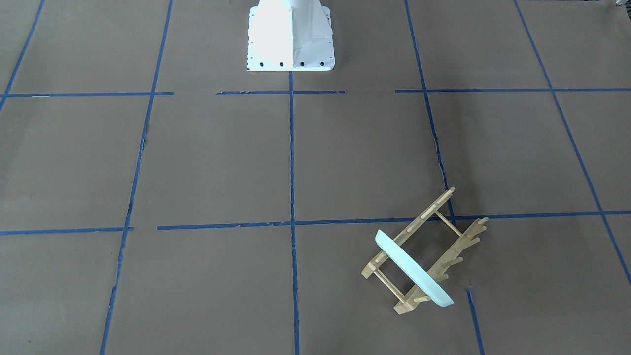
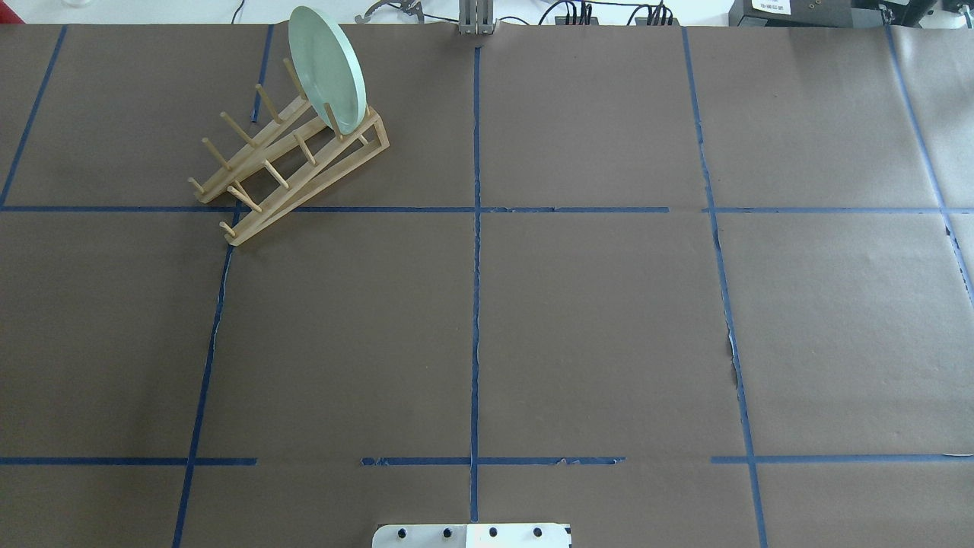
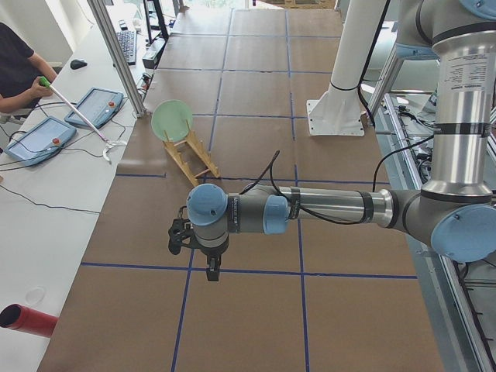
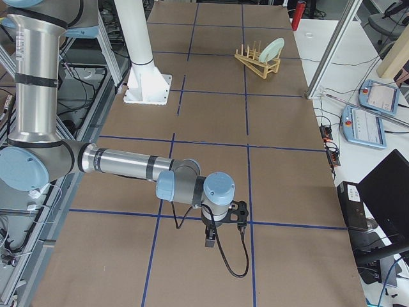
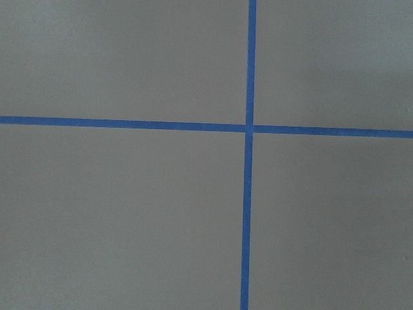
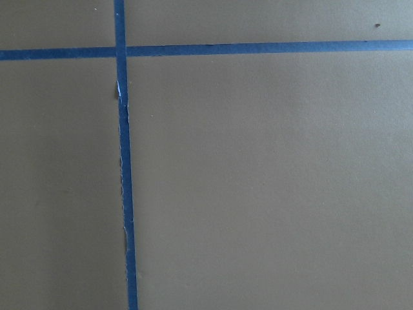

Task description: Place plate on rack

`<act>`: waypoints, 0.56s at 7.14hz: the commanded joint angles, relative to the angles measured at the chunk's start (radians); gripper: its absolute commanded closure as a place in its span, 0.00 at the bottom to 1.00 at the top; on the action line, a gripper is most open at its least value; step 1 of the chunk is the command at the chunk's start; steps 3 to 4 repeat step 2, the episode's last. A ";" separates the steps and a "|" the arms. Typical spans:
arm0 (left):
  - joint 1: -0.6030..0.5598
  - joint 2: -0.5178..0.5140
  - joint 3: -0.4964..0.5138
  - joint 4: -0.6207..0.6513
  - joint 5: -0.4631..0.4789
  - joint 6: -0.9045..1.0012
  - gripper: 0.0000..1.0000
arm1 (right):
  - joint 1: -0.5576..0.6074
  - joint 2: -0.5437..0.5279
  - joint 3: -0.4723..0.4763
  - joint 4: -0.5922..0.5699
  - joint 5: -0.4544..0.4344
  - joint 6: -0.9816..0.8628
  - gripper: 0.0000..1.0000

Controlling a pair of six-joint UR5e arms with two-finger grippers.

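- Plate (image 2: 329, 70) is standing on edge in a slot at the far end of the rack (image 2: 289, 164), leaning against the pegs. It is well apart from both hands, out beyond the left hand (image 3: 211, 271) along the desk (image 2: 593, 320).
- Judged risk: with little rack beyond the plate, a knock to the rim could be tipping it out over the rack's end.
- Judged risk: the light rack is lying skewed across a tape line, apparently unfixed. An arm coming near could be pushing it and shaking the plate loose.
- Left arm is reaching out level, its wrist turned down and its hand hanging over bare desk.
- Right hand (image 4: 209, 242) is hanging likewise, farther from the rack.
- Whether either hand is open or closed cannot be told; neither appears to be carrying anything.
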 commanded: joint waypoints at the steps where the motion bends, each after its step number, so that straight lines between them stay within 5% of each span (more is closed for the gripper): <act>1: 0.003 0.009 0.008 0.007 0.001 0.068 0.00 | 0.000 0.000 -0.001 0.000 0.000 0.000 0.00; 4: 0.003 0.000 0.024 0.025 0.001 0.067 0.00 | 0.000 0.000 0.001 0.000 0.000 0.000 0.00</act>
